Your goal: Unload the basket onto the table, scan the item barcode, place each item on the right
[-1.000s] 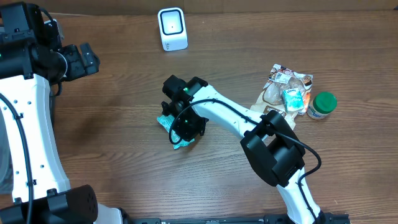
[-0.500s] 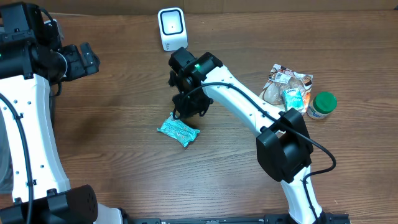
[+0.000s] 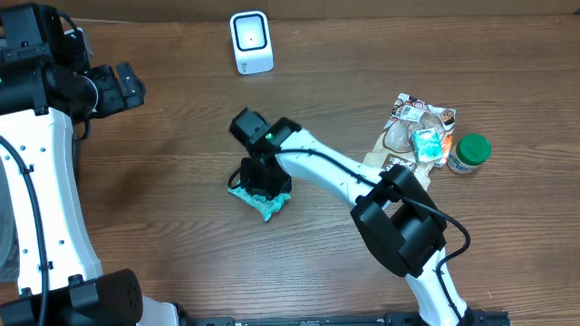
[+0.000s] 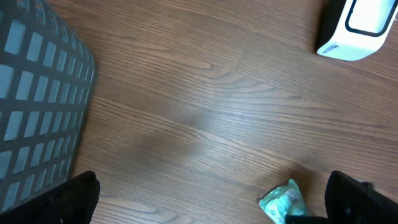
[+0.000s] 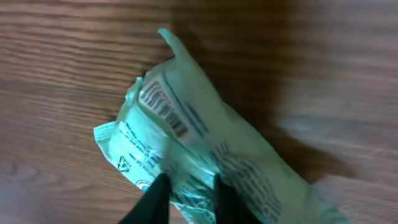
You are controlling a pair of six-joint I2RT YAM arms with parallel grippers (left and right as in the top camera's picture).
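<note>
Right wrist view: the teal packet point(image 5: 186, 143) is lying mid-table point(image 5: 74, 37), barcode point(image 5: 163, 107) up, and it's being straddled by the right gripper point(image 5: 189, 199). The fingers are narrow, but clamped or not can't be told. Looks like the pickup is being worked. Next it needs lifting toward the scanner point(image 3: 251, 42) at 12 o'clock, barcode facing it. The left gripper point(image 4: 211, 202) is being held wide, empty.

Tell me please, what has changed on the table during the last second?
The right gripper lifted off the teal packet toward the scanner, leaving it lying on the table, then came back down onto it. Its jaws now straddle the packet's edge, and the grip is unclear. The packet, scanner, left gripper (wide open) and the jar stayed in place.
</note>
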